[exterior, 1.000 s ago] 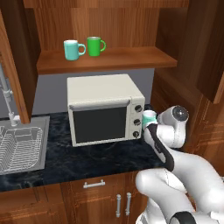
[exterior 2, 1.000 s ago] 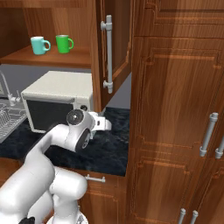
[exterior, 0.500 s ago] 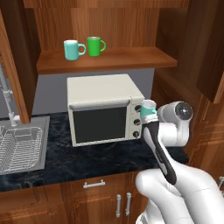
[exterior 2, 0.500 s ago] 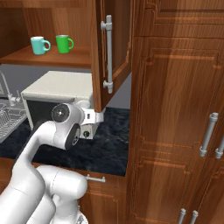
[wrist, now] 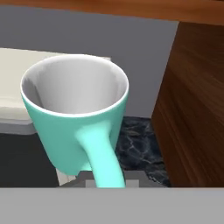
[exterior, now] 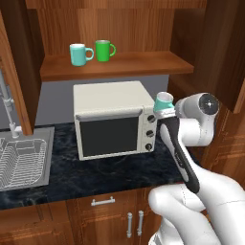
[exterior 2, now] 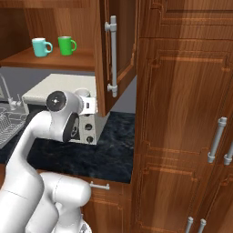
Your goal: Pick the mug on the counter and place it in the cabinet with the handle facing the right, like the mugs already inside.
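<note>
Beside the toaster oven (exterior: pixel 114 119), the claw (exterior: pixel 165 113) has lifted higher, pinching the mug (exterior: pixel 163 102).

The small ceramic mug (wrist: pixel 74 127) is pale aqua-teal outside, white inside. On the reddish-brown grained wooden cabinet (exterior: pixel 119 64) stand one teal mug (exterior: pixel 79 54) and one bright green mug (exterior: pixel 103 50). The stone counter (exterior: pixel 95 172) is black with faint pale veins.
</note>
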Available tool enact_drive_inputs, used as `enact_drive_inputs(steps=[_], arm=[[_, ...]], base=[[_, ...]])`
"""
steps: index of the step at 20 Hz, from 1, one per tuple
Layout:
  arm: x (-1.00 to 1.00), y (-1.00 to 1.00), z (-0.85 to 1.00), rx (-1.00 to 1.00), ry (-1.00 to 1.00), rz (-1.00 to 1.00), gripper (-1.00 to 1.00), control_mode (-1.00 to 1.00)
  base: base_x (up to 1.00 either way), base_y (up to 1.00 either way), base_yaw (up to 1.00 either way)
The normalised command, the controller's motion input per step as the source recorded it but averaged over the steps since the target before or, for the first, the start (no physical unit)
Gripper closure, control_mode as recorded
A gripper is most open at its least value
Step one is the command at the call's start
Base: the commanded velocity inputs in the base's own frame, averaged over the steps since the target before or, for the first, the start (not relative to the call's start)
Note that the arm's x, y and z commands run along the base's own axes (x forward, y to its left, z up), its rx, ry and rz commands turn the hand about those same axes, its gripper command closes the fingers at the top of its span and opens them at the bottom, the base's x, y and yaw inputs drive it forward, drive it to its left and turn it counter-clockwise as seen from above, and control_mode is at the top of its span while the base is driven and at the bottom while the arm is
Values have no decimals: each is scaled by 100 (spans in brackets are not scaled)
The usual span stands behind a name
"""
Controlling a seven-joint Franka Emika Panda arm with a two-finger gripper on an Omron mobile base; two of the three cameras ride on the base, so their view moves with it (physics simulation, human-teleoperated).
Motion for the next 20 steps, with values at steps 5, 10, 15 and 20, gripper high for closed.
enact_drive_inputs(steps=[5, 10, 15, 20], arm=[[-12, 14, 62, 4, 0, 0, 100, -100], [-26, 17, 41, 3, 0, 0, 100, -100], [-16, 11, 31, 0, -1, 0, 100, -100], [0, 0, 32, 0, -1, 0, 100, -100]], base=[[0, 0, 0], [0, 0, 0], [0, 0, 0], [0, 0, 0]])
